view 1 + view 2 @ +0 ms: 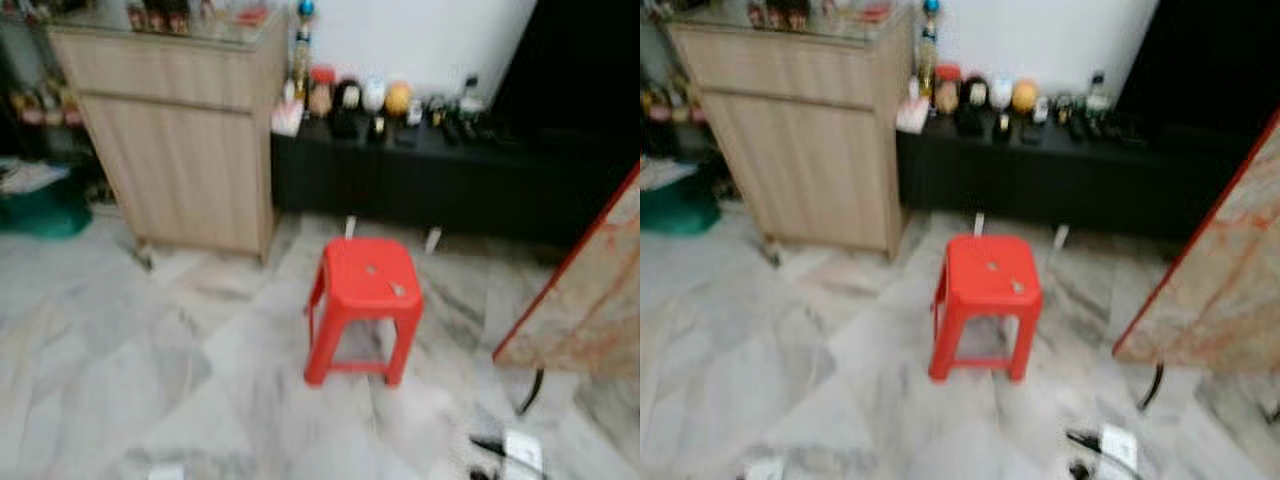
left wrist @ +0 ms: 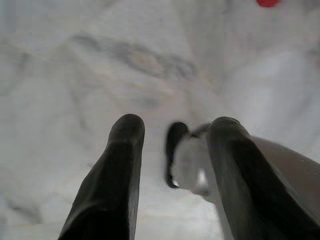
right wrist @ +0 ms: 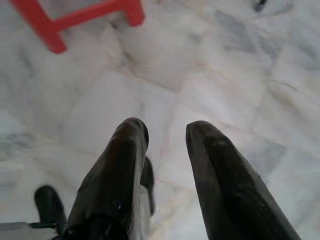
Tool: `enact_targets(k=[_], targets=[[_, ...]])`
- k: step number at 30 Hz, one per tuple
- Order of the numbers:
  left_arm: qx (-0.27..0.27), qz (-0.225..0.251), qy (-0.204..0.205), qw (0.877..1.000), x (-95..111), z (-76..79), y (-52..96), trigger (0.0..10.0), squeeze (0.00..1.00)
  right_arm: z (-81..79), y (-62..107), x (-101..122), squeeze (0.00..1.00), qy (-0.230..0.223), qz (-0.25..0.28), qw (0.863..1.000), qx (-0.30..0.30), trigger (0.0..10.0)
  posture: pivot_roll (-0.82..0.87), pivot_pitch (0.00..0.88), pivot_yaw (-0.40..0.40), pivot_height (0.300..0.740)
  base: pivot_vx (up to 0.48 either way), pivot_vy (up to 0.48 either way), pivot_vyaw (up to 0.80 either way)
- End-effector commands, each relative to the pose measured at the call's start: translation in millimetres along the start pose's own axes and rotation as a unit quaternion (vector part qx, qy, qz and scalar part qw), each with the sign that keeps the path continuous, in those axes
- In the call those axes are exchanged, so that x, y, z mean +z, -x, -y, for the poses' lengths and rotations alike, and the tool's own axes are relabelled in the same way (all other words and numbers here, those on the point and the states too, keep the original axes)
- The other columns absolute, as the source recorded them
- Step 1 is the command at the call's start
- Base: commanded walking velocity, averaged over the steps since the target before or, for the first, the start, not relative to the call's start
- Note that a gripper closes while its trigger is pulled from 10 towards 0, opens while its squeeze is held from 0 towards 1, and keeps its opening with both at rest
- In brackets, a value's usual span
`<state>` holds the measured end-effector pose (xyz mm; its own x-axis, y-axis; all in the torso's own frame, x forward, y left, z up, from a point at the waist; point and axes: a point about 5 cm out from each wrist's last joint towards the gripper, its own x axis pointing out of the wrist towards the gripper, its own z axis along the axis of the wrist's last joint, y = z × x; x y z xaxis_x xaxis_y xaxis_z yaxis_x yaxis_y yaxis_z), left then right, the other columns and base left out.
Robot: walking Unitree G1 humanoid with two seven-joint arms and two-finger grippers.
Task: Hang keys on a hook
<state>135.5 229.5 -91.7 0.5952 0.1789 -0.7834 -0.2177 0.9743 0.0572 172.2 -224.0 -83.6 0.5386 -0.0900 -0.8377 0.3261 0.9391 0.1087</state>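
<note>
Both grippers, left gripper (image 2: 172, 150) and right gripper (image 3: 165, 150), hang parted and empty over marble floor. I see small metal keys (image 1: 397, 289) near the red plastic stool's (image 1: 345, 262) front right corner; light, slippery, best pinched at the ring.
</note>
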Motion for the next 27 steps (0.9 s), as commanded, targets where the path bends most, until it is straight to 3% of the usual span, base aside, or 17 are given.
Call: enact_targets(k=[1, 13, 27], targets=[[-0.014, -0.007, 0.006, 1.000, -4, 10.1, 0.4, 10.0, 0.00, 10.0, 1.9, -2, 0.00, 0.001, -0.002, 1.000, -0.013, 10.0, 0.08, 0.000, -0.092, 0.718, 0.000, 0.000, 0.00], [-0.019, -0.007, 0.002, 1.000, -3, 10.5, -0.2, 10.0, 0.00, -0.5, 0.3, -4, 0.00, 0.003, -0.003, 1.000, -0.005, 10.0, 0.08, 0.000, -0.084, 0.718, 0.000, 0.000, 0.00], [-0.026, 0.001, -0.020, 0.999, 11, 8.6, -4.6, 10.0, 0.00, -7.0, -1.7, 8, 0.00, 0.020, 0.011, 1.000, 0.014, 10.0, 0.08, 0.000, -0.042, 0.718, 0.283, 0.000, 0.00]])
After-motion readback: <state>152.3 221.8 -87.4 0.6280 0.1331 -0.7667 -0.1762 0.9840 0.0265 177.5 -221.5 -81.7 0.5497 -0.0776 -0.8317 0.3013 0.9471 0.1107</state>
